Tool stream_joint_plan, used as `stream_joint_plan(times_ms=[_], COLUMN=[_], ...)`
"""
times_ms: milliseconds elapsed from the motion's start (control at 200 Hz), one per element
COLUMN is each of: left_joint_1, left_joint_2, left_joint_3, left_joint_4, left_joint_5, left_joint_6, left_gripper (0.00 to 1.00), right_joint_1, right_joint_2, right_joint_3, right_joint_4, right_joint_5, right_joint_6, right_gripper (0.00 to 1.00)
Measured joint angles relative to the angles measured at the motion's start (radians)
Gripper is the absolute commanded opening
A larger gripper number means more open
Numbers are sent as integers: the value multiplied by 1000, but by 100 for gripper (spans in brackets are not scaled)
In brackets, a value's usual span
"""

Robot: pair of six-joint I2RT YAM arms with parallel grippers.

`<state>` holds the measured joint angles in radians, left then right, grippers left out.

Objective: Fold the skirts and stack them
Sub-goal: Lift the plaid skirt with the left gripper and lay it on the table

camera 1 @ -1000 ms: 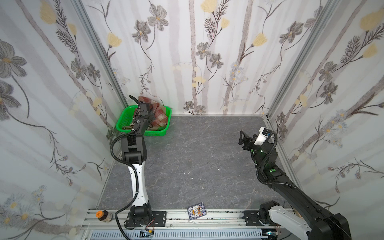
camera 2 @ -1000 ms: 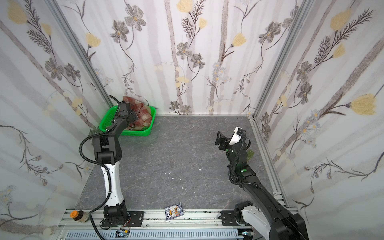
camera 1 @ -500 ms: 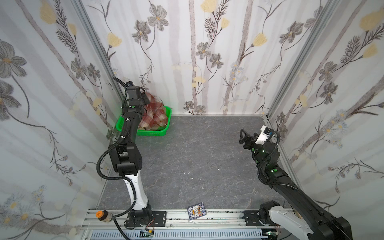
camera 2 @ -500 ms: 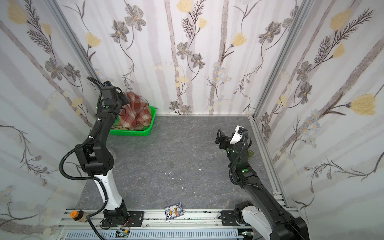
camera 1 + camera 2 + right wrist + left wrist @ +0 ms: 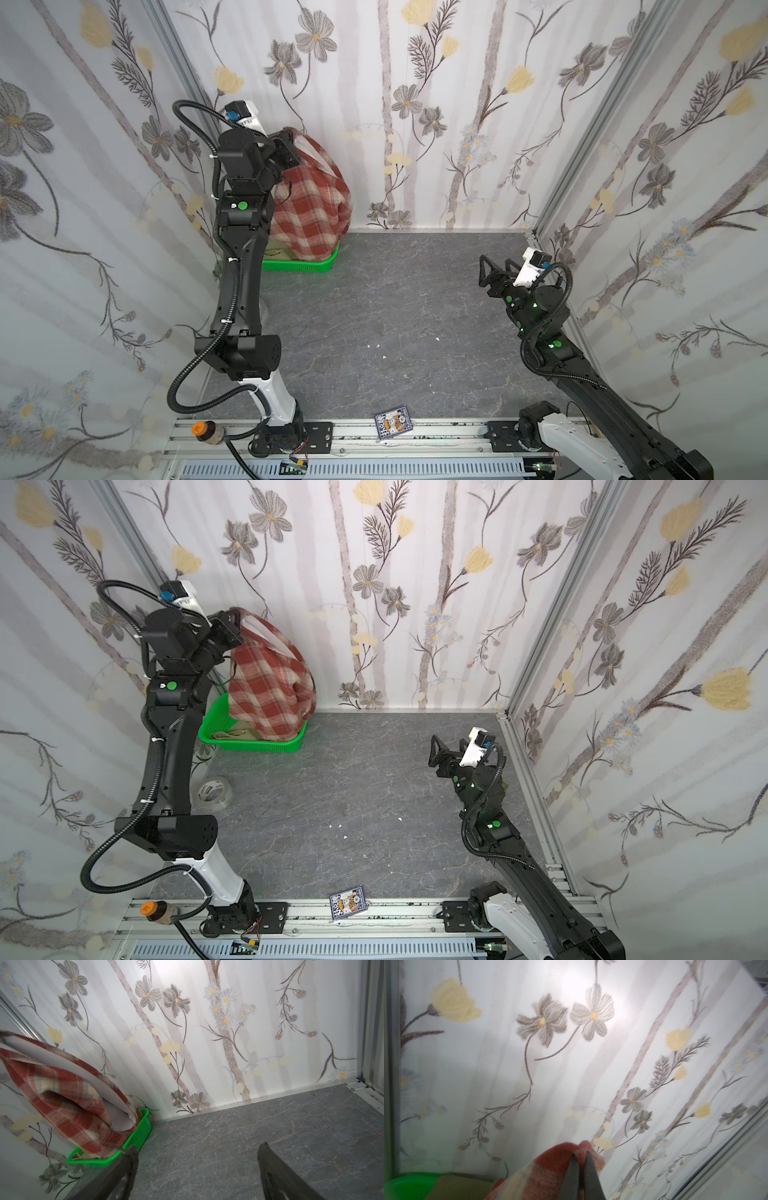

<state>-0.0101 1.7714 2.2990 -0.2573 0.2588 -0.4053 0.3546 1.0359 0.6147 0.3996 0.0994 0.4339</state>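
The red, rust and cream plaid skirt [image 5: 311, 199] [image 5: 270, 688] hangs in a long bunch over the green basket [image 5: 307, 266], its lower end still inside. My left gripper [image 5: 291, 135] [image 5: 237, 615] is raised high by the back wall, shut on the skirt's top edge. In the left wrist view the fingers [image 5: 580, 1153] pinch the plaid skirt [image 5: 550, 1172]. Khaki-olive cloth [image 5: 460, 1186], the second skirt, lies in the basket [image 5: 404, 1186]. My right gripper [image 5: 484, 272] [image 5: 434, 750] [image 5: 197, 1145] stands open and empty above the floor at the right, facing the hanging plaid skirt [image 5: 68, 1105].
The basket [image 5: 257, 744] [image 5: 141, 1132] sits in the back left corner against flowered walls. A tape roll [image 5: 214, 793] lies beside the left arm. On the front rail lie a small printed card [image 5: 392, 424] and an orange-capped bottle [image 5: 205, 430]. The grey floor [image 5: 395, 311] lies between the arms.
My left arm has risen from the basket, drawing the plaid skirt upward with it. The right arm has barely moved.
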Motion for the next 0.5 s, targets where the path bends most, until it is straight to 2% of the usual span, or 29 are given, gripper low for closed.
stream_joint_plan(times_ms=[125, 225, 330, 505], left_joint_1=[-24, -47, -90, -204], left_joint_2=[-13, -38, -79, -178], left_joint_3=[107, 139, 121, 8], left_joint_4=[0, 2, 3, 0], left_joint_5=[69, 124, 191, 254], left_joint_6=[-58, -111, -160, -190], left_gripper=[0, 0, 0, 0], right_joint_1=[25, 39, 51, 63], right_joint_2=[-3, -7, -12, -31], right_joint_3=[3, 7, 10, 10], right_joint_4=[-2, -3, -3, -8], right_joint_5=[1, 1, 2, 5], right_joint_6=[-13, -18, -24, -23], right_gripper=[88, 88, 88, 88])
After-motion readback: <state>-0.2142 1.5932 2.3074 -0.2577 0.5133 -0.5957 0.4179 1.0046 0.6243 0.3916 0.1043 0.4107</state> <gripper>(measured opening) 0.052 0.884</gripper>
